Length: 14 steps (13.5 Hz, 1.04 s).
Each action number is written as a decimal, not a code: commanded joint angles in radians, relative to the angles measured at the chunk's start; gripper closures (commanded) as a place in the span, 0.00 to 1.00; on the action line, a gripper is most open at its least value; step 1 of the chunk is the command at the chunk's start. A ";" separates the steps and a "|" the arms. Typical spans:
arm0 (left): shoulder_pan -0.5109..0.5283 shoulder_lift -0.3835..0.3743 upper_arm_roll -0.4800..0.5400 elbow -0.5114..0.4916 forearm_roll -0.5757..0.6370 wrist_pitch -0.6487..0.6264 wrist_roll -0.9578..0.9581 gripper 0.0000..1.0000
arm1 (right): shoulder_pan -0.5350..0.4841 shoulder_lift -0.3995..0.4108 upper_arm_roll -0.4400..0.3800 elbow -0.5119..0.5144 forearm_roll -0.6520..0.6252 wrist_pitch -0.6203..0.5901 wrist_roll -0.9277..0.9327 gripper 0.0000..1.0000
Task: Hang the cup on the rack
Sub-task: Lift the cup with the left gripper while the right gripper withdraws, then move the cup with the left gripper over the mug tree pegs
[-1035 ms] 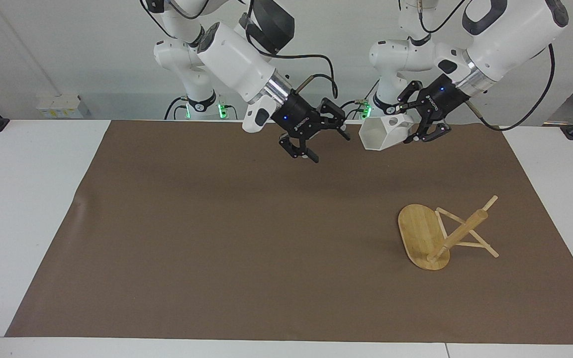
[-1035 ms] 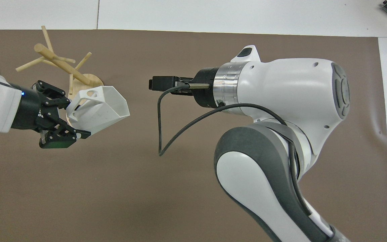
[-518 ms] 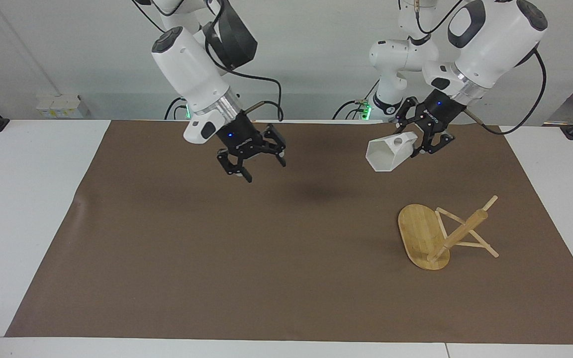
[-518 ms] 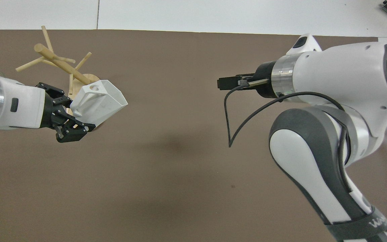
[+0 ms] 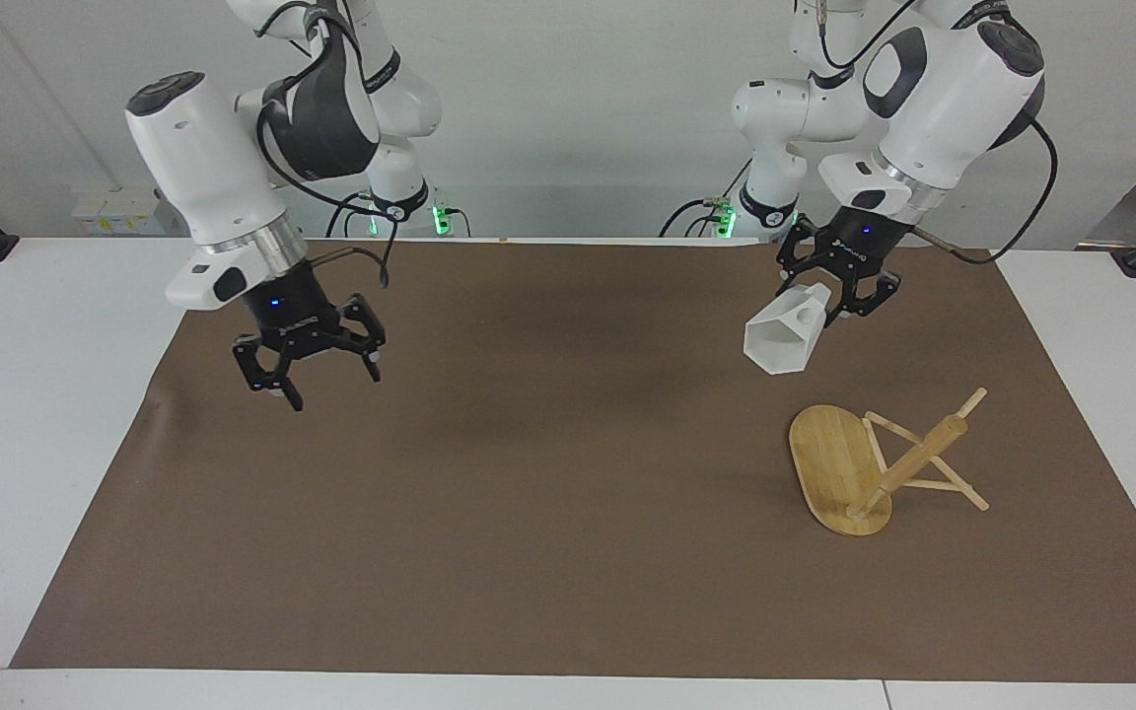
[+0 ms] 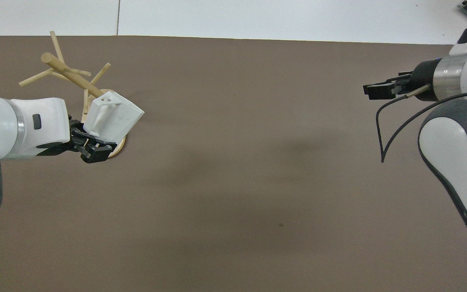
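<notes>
The white faceted cup (image 5: 781, 338) hangs tilted in the air, mouth down, with its pierced handle uppermost. My left gripper (image 5: 839, 299) is shut on the cup at the handle end. It holds the cup over the mat, well above the rack and apart from it. The bamboo rack (image 5: 832, 461) has its oval base on the mat, and its post (image 5: 913, 461) slants toward the left arm's end of the table. In the overhead view the cup (image 6: 114, 117) covers most of the rack's base (image 6: 118, 148), with my left gripper (image 6: 88, 141) beside it. My right gripper (image 5: 315, 380) is open and empty over the mat toward the right arm's end.
A brown mat (image 5: 548, 493) covers most of the white table (image 5: 45, 394). My right gripper also shows in the overhead view (image 6: 374, 89) with a looping black cable (image 6: 383, 134). Nothing else lies on the mat.
My right arm has swung from beside the cup out toward its own end of the table, gripper open. My left gripper has lowered the cup toward the rack and tipped its mouth further down.
</notes>
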 commanded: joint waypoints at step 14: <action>-0.031 0.183 0.006 0.073 0.110 0.191 -0.427 1.00 | -0.014 -0.036 0.005 0.112 -0.212 -0.398 0.290 0.00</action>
